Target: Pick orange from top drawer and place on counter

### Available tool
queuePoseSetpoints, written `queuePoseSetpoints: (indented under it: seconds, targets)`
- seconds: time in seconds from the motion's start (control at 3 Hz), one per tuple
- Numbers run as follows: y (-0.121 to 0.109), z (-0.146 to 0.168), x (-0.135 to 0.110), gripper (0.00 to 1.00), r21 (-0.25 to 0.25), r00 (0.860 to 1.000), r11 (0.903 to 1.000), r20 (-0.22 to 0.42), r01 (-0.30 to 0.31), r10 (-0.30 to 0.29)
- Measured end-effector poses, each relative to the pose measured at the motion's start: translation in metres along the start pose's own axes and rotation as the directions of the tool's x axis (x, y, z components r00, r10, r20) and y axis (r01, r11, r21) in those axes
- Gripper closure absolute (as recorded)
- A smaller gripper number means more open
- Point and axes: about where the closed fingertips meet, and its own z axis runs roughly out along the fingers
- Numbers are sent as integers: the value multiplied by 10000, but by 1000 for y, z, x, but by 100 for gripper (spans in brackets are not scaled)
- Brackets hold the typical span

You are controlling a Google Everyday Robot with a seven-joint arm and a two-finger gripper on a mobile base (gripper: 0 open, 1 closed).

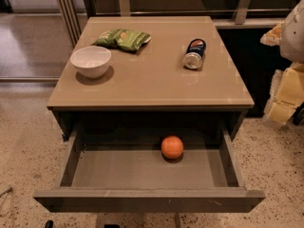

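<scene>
The orange (172, 147) lies on the grey floor of the top drawer (118, 175), right of its middle and toward the back. The drawer is pulled fully open below the counter (152, 80), a glossy tan tabletop. My gripper (284, 96) shows as pale yellow and white parts at the right edge of the view. It is level with the counter's front right corner, apart from it, and well away from the orange. Nothing is seen in the gripper.
On the counter stand a white bowl (90, 61) at the left, a green chip bag (122, 38) at the back, and a can (194, 54) lying on its side at the right. Speckled floor surrounds the cabinet.
</scene>
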Motion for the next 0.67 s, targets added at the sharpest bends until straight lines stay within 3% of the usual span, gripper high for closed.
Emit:
queuePoseSetpoints:
  seconds: [0.33, 0.67]
  targets:
    - [0, 0, 0, 0, 1, 10000, 10000, 1, 0, 0]
    - [2, 6, -3, 19, 210, 9999, 9997, 137, -77, 74]
